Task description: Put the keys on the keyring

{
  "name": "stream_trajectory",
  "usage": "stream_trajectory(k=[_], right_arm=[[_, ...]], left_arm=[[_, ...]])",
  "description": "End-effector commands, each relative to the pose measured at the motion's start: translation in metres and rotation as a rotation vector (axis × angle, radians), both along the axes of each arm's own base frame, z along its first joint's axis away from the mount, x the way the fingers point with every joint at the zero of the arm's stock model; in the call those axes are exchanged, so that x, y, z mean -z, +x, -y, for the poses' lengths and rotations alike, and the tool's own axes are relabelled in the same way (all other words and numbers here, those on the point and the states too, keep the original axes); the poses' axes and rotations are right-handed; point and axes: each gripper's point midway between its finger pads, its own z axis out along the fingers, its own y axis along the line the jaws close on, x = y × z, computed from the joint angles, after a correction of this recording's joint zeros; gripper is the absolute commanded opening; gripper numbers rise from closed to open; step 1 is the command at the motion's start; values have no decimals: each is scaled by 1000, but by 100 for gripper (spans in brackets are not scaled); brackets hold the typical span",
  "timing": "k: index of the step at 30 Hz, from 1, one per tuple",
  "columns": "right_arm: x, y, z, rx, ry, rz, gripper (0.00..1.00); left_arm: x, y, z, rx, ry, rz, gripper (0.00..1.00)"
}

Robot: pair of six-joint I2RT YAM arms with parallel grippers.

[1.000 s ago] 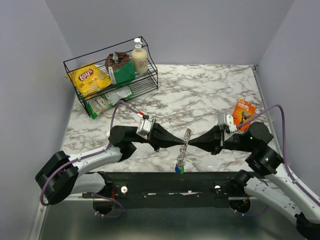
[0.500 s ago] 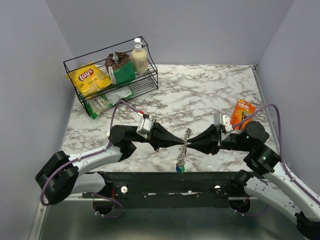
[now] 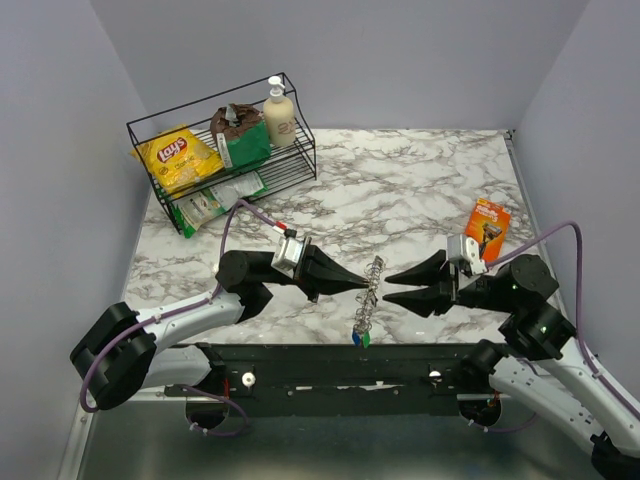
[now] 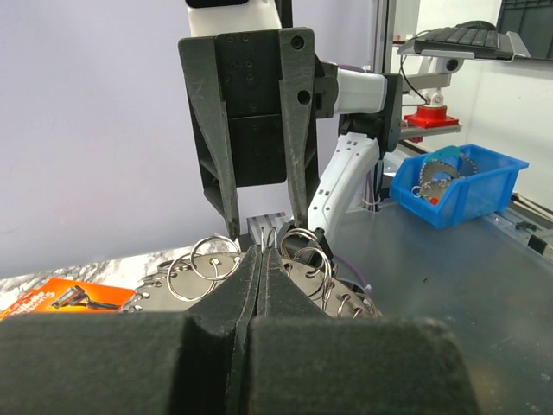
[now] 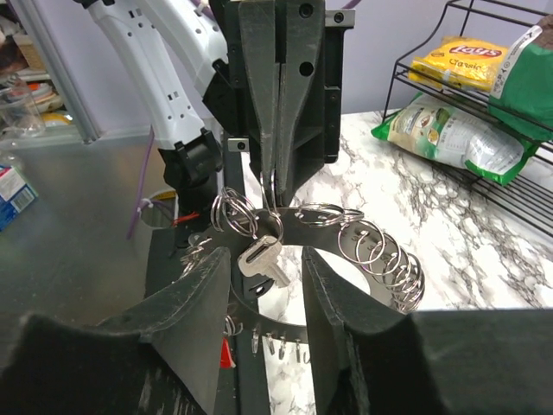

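The keyring (image 3: 371, 288) is a silvery hoop hung with many small split rings, held upright over the table's near edge between both arms. My left gripper (image 3: 364, 285) is shut on its rim from the left; in the left wrist view my fingers (image 4: 262, 256) pinch a thin ring of the keyring (image 4: 207, 268). My right gripper (image 3: 386, 285) is open just right of the keyring, not touching it. In the right wrist view (image 5: 266, 259) a silver key (image 5: 263, 258) hangs from the keyring (image 5: 380, 251) between the open jaws. Blue and green keys (image 3: 358, 339) dangle below. A red key head (image 5: 224, 356) shows low.
A black wire rack (image 3: 215, 160) at the back left holds a Lay's bag, other bags and a soap bottle. An orange package (image 3: 489, 226) lies on the marble at the right. The black base rail (image 3: 320, 360) runs along the near edge under the keyring.
My right gripper was shut at the keyring; it has opened and drawn back a little to the right. My left gripper still holds the keyring in the same place.
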Motion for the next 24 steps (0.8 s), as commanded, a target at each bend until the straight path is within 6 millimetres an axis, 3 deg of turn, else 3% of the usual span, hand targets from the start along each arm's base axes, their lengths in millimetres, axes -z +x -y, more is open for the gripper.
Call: stream_trajectory(k=[1,14,24], right_arm=[[-14,3,-1,5,9,24,41],[-36,-4,-3,-33,53,77,35],[-42,-7,-13,-108,75,70,28]], left_arm=[[-50,-16,-19,-14,-208,186,0],[-48,-13,-16,-16,-191,181,0],[-46,-12,-14,-11,-182,172,0]])
